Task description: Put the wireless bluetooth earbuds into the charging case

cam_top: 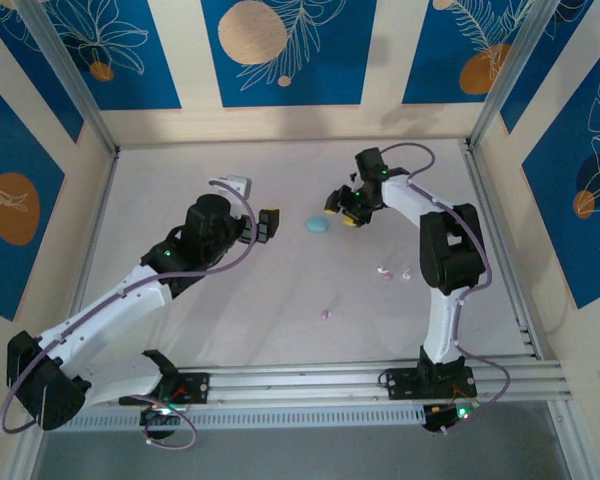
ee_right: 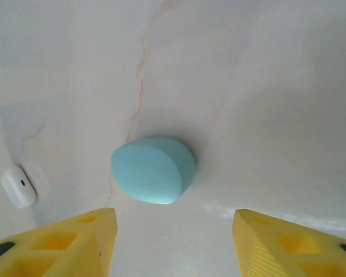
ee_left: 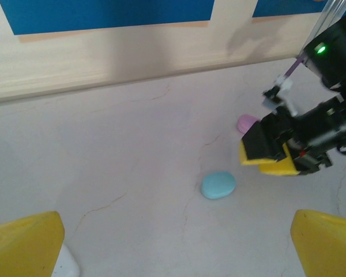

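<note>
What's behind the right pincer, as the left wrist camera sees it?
A pink rounded thing lies on the table, just past the right pincer. Its near edge is covered by the pincer's yellow fingers, so its full shape is hidden.

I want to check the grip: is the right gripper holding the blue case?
No, the blue case lies on the table, clear of the right gripper, whose jaws stand open.
</note>
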Controlling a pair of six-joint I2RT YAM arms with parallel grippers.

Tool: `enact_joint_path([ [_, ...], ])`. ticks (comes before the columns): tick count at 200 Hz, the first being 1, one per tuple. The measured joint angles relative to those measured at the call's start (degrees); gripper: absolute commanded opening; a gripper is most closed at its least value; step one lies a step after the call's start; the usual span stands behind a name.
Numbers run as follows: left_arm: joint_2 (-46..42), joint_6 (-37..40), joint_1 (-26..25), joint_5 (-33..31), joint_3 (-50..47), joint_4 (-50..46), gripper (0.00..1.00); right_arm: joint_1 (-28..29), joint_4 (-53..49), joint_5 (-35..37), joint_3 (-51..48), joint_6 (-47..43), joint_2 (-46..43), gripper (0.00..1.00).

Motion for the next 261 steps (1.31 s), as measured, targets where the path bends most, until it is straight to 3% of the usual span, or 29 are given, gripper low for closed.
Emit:
enact_joint_path([
  [37, 1.9, -1.0, 0.0, 0.9, 2.0, -1.6, 1.0, -6.3, 0.6, 4.3, 1.7, -7.8, -1.6, 0.57],
  [91, 2.7, -1.6, 0.0, 2.2, 3.3, -3.3, 1.0, -13.6, -9.9, 1.8, 27.0, -16.6, 16.2, 0.56],
  [151, 2.7, -2.6, 0.0, 2.4, 3.5, -4.9, 1.0, -12.4, -17.8, 1.2, 39.9, -20.6, 26.8, 0.56],
  [213, 2.7, -2.6, 0.0, 2.7, 3.5, -5.3, 1.0, -9.9, -21.2, -0.6, 44.9, -24.6, 30.6, 0.57],
  [261, 2.4, -2.6, 0.0, 2.8, 3.5, -5.3, 1.0, -7.3, -23.9, 3.0, 45.1, -28.1, 31.3, 0.56],
])
